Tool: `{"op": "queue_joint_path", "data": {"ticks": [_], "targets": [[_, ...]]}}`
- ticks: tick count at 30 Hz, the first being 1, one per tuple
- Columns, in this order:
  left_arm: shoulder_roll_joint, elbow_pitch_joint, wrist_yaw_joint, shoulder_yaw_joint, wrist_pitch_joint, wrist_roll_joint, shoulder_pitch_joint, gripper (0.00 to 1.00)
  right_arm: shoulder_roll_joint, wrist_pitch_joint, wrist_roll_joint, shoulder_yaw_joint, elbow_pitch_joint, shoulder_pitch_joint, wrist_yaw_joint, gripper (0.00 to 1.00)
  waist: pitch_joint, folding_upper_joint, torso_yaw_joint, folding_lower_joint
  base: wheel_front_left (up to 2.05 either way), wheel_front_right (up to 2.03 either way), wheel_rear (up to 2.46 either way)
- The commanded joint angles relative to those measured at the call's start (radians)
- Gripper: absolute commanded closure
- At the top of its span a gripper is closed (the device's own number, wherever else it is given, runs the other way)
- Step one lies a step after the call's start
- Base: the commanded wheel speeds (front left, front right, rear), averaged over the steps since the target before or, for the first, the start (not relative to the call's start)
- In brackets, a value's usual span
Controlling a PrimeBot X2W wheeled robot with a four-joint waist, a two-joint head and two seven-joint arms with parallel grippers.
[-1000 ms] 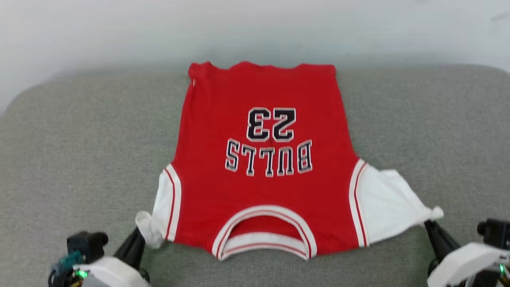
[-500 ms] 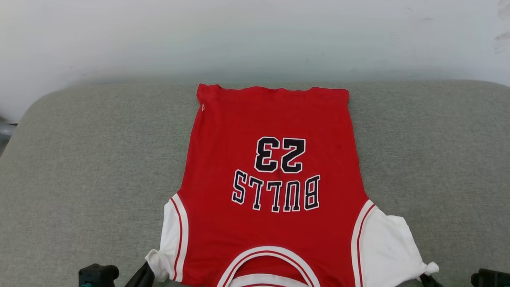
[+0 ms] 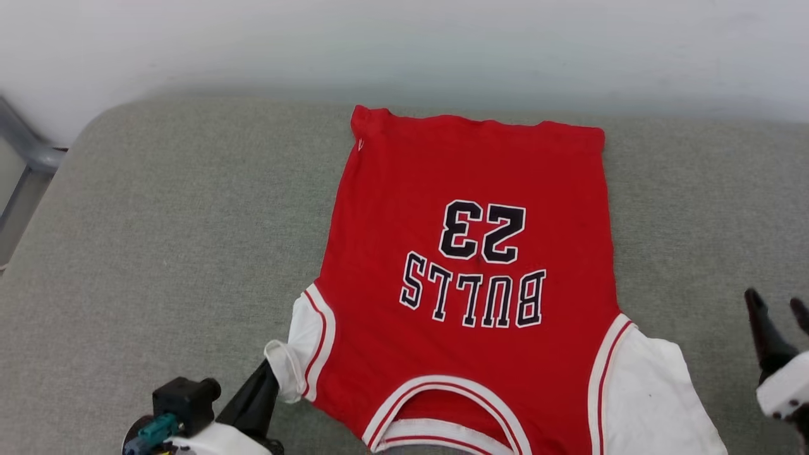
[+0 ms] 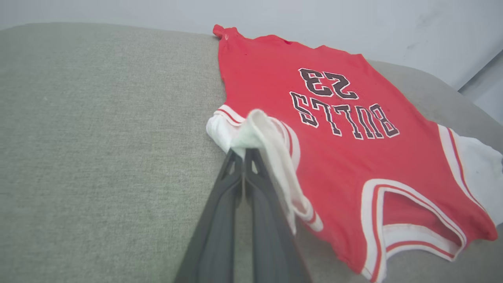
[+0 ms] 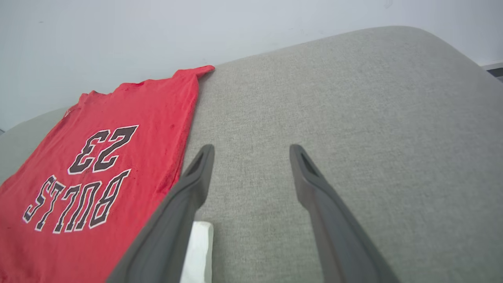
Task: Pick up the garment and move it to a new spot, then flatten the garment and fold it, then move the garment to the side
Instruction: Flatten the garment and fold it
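Grey cushion (image 3: 158, 221): left hand (image 4: 244, 151) pinches garment (image 3: 468, 170).

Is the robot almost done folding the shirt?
Not yet. Done: the garment lies spread, numbers up, on the grey cushion. In hand: the left gripper has its jaws shut on one white sleeve; the right gripper is open, empty. Left: smoothing, folding, moving aside.

garment (image 3: 468, 284) on cushion (image 3: 158, 221), wall (image 3: 404, 38) seemingly behind

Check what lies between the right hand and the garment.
Bare grey cushion, nothing else. The head view shows that strip between the right hand and the white sleeve of the garment.
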Motion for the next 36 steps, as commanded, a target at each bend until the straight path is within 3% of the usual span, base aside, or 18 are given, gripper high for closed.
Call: {"op": "queue_joint_path", "data": {"ticks": [1,11,17,23,30,36], "targets": [[-0.004,-0.015,0.008,0.006,-0.007,0.014,-0.027,1.0,-0.015,0.011,0.006,-0.006,0.019,-0.054,-0.001,0.0,0.035,-0.0001,0.026,-0.0001,0.0,0.0,0.0],[-0.078,-0.082,0.003,0.021,-0.021,0.087,-0.165,1.0,-0.141,0.275,0.012,0.032,0.266,-0.511,-0.001,0.0,0.219,-0.0001,0.13,-0.0001,0.0,0.0,0.0],[-0.139,-0.107,-0.034,0.028,-0.026,0.13,-0.24,1.0,-0.192,0.447,-0.028,0.051,0.385,-0.765,-0.001,0.0,0.332,-0.0001,0.197,-0.0001,0.0,0.0,0.0],[-0.208,-0.133,-0.093,0.049,-0.026,0.179,-0.286,1.0,-0.212,0.553,-0.107,0.055,0.453,-0.961,-0.001,0.0,0.43,-0.0001,0.259,-0.0001,0.0,0.0,0.0],[-0.276,-0.148,-0.15,0.083,-0.026,0.231,-0.296,1.0,-0.211,0.608,-0.197,0.056,0.528,-1.071,-0.001,0.0,0.496,-0.0001,0.298,-0.0001,0.0,0.0,0.0],[-0.307,-0.131,-0.181,0.116,-0.027,0.259,-0.275,1.0,-0.168,0.748,-0.247,0.045,0.644,-0.999,-0.001,0.0,0.5,-0.0001,0.295,-0.0001,0.0,0.0,0.0]]}}
